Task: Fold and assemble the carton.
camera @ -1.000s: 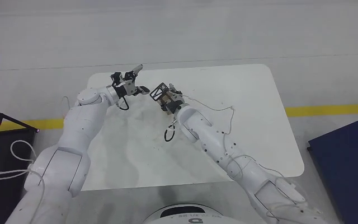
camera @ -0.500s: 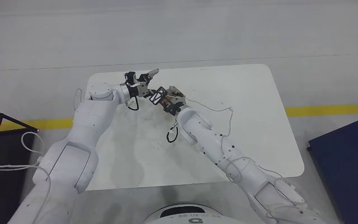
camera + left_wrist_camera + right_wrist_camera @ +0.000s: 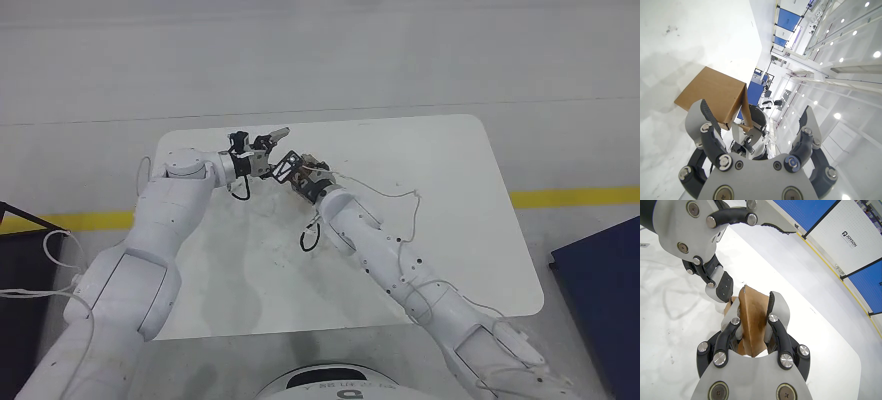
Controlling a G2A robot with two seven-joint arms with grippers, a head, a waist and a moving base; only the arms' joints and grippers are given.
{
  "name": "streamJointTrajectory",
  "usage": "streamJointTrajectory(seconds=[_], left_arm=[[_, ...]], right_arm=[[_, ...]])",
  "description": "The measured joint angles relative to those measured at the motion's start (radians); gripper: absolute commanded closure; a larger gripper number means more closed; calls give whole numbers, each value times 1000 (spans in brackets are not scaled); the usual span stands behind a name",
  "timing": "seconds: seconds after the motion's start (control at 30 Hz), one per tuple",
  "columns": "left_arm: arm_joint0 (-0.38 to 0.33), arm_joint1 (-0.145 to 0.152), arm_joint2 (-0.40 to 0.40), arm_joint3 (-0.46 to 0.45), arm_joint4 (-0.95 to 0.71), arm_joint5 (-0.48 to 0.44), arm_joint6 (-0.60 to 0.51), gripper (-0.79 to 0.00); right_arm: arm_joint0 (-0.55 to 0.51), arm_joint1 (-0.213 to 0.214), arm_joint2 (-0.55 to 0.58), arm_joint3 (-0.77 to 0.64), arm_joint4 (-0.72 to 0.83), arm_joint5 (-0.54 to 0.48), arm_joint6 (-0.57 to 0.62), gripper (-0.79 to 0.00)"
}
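- This is a large indoor robotics lab or test hall: a smooth grey floor [image 3: 300,60] spreads wide around one white table [image 3: 450,200].
- A yellow line [image 3: 580,197] runs along the floor past the table, like a work-bay marking.
- Blue partition panels [image 3: 865,283] on black frames stand along that line.
- Rows of round lights [image 3: 837,116] dot a high white ceiling.
- Another white robot [image 3: 766,102] stands far off among more blue screens.

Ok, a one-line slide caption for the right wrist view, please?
Right gripper clamps the brown carton over the white table, the open left gripper close beside it.
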Motion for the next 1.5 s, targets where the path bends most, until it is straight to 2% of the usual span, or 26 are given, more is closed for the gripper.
streamJointTrajectory(seconds=[0.13,0.2,0.27,0.3,0.33,0.5,0.87,1.0,1.1,1.23,1.33,1.5], left_arm=[[3,-1,-4,12,4,-3,-8,-785],[4,-1,-7,15,5,-4,-10,-785],[5,-2,-9,17,8,-4,-13,-785],[5,-2,-10,18,9,-4,-14,-785],[5,-1,-12,19,10,-3,-15,-785],[5,0,-18,20,16,-4,-22,-785],[-3,9,-43,29,16,-11,-48,-785],[-11,32,-84,53,-30,-41,-92,-785],[-10,57,-118,58,-67,-72,-170,-785],[-3,89,-151,24,-89,-126,-303,-785],[9,98,-160,-25,-90,-156,-360,-785],[25,91,-145,-100,-64,-141,-339,-785]], right_arm=[[-3,0,14,-7,8,-15,4,-28],[-5,0,19,-9,7,-19,6,-58],[-6,0,25,-12,3,-25,7,-126],[-8,1,27,-14,2,-30,9,-212],[-9,1,30,-18,0,-39,12,-252],[-16,6,40,-31,-22,-82,43,-363],[-36,8,50,-52,-61,-100,63,-357],[-39,7,50,-52,-73,-97,67,-360],[-40,5,50,-50,-77,-93,66,-357],[-41,3,51,-46,-79,-93,62,-351],[-40,1,51,-40,-78,-95,58,-354],[-36,-3,51,-29,-77,-100,52,-360]])
